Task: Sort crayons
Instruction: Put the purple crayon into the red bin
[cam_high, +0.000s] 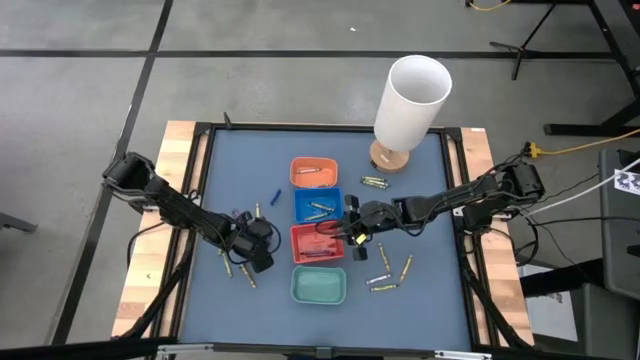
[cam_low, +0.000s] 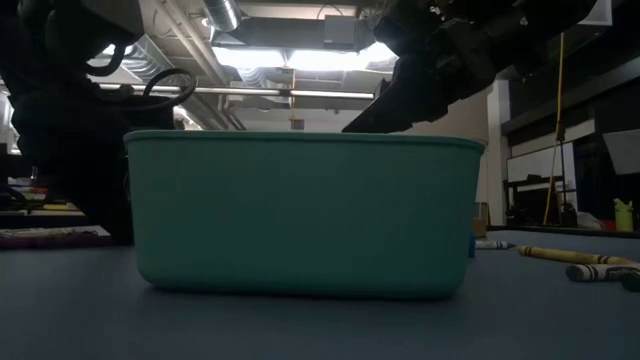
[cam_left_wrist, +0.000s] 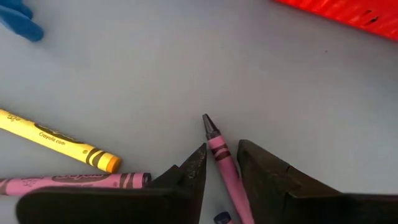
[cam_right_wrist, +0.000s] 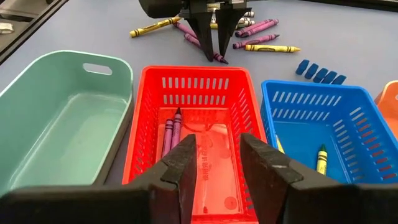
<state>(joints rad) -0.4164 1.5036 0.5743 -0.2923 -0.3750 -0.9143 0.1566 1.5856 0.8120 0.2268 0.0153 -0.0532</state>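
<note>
Crayons lie scattered on the blue-grey mat (cam_high: 250, 180), some left of the trays (cam_high: 240, 268) and some to their right (cam_high: 385, 272). My left gripper (cam_left_wrist: 221, 149) points down, open, over a purple crayon (cam_left_wrist: 219, 155) that lies flat on the mat. Its fingertips stand on either side of the crayon's tip end, with a little gap showing on each side. The right wrist view shows that gripper (cam_right_wrist: 213, 55) beyond the red tray. My right gripper (cam_right_wrist: 219, 146) hangs open and empty over the red tray (cam_right_wrist: 193, 106), where two purple crayons (cam_right_wrist: 172, 134) lie.
Four small trays stand in a row: orange (cam_high: 313, 172), blue (cam_high: 318, 205), red (cam_high: 317, 243) and teal (cam_high: 319, 286). A tall white cylinder (cam_high: 410, 100) stands at the far edge. A yellow crayon (cam_left_wrist: 59, 140) and a pink one (cam_left_wrist: 74, 182) lie beside my left gripper.
</note>
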